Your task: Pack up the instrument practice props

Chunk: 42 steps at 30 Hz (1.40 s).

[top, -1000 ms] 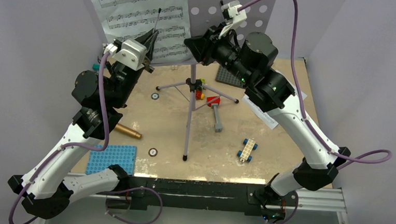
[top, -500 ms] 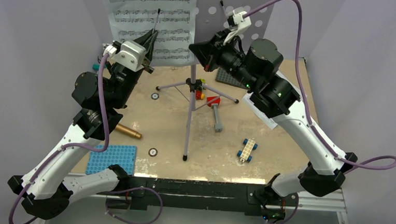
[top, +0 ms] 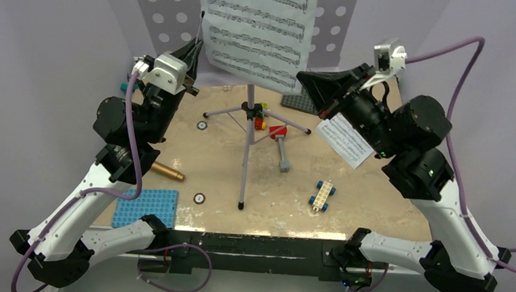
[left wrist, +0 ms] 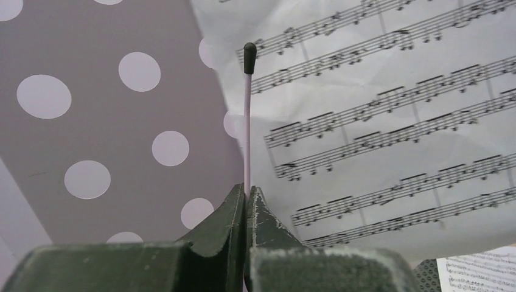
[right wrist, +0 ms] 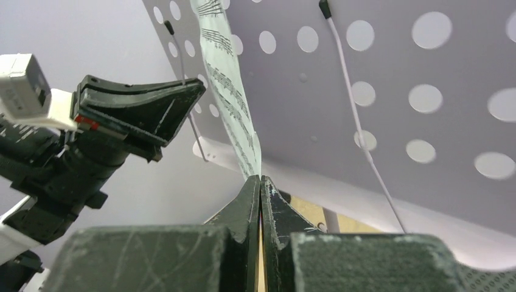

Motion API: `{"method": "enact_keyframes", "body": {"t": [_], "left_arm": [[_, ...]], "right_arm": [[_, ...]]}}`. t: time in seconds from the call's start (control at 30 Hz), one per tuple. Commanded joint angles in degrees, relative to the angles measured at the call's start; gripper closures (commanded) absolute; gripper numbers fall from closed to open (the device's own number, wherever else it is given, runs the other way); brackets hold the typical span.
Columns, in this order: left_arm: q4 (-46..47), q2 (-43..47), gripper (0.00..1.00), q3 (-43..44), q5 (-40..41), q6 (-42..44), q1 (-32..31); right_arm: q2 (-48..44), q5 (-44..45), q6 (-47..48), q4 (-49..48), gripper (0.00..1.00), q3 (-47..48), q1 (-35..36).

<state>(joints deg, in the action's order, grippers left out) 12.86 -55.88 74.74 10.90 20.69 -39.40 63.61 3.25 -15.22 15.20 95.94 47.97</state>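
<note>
Lavender walls and a tan tabletop (top: 226, 185) are seen; no box or bag is in view.

The left gripper (top: 196, 45) is clamped shut on the thin retainer wire (left wrist: 247, 121) of the music stand (top: 246, 152). The wire runs straight up from between the fingertips, and the perforated desk (top: 145, 4) sits just behind it.

The right gripper (right wrist: 260, 179) is pinched closed on the lower edge of the sheet-music page (top: 259, 31). In the right wrist view the page rises edge-on directly above the fingertips, apart from the desk face (so it looks partly pulled off, judged only).

Progress is judged early:
- The stand is upright on its tripod, unfolded.
- A second page (top: 346, 139) lies just below the right gripper.
- The gold microphone (top: 168, 173) lies on the table under the left arm's elbow.
- Nothing is stowed.

Left to do: page removal, both pages gathered, stand folded, mic packed.

Hidden or unclear:
- The desk top and page top are cut off by the frame.
- The mic head is covered by the left arm.
- The second page's far end is covered by the right arm.
- The small black mic stand cannot be picked out with confidence.
- The red hammer (top: 279, 137) and blue baseplate (top: 144, 207) are not part of the task.
</note>
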Motion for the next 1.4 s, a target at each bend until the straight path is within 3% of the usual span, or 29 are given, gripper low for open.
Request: {"method": "enact_keyframes", "body": {"t": [0.0,0.17,0.37,0.63,0.8,0.93,1.17,1.37], "left_arm": [[2.0,0.9,0.96,-0.4,1.4,1.1,-0.1],[2.2,-0.5,0.92,0.5,2.3,1.2,-0.1],[3.4,-1.4,0.57,1.1,3.4,0.6,-0.1],[1.8,0.8,0.31,2.1,3.7,-2.3,-0.1],[1.6,6.2,0.23,-0.4,3.9,-5.7,-0.1],[0.5,10.5,0.21,-1.6,5.3,-8.5,-0.1],[-1.0,18.1,0.11,-8.8,6.3,-11.5,-0.1],[-2.8,22.4,0.11,-12.7,8.4,-13.8,-0.1]], "right_arm": [[-5.5,2.0,1.3,-0.4,1.00,-4.6,-0.1],[-13.1,3.3,1.8,0.4,1.00,-10.7,-0.1],[-18.5,3.1,2.5,3.2,1.00,-14.2,-0.1],[-24.5,-9.5,6.0,7.3,1.00,-18.1,-0.1],[-28.8,-20.8,10.2,10.5,1.00,-26.3,-0.1],[-30.3,-23.5,11.3,14.3,1.00,-32.2,-0.1],[-35.9,-18.1,7.2,11.0,1.00,-49.2,-0.1],[-35.5,-5.0,2.5,13.1,1.00,-52.0,-0.1]]}}
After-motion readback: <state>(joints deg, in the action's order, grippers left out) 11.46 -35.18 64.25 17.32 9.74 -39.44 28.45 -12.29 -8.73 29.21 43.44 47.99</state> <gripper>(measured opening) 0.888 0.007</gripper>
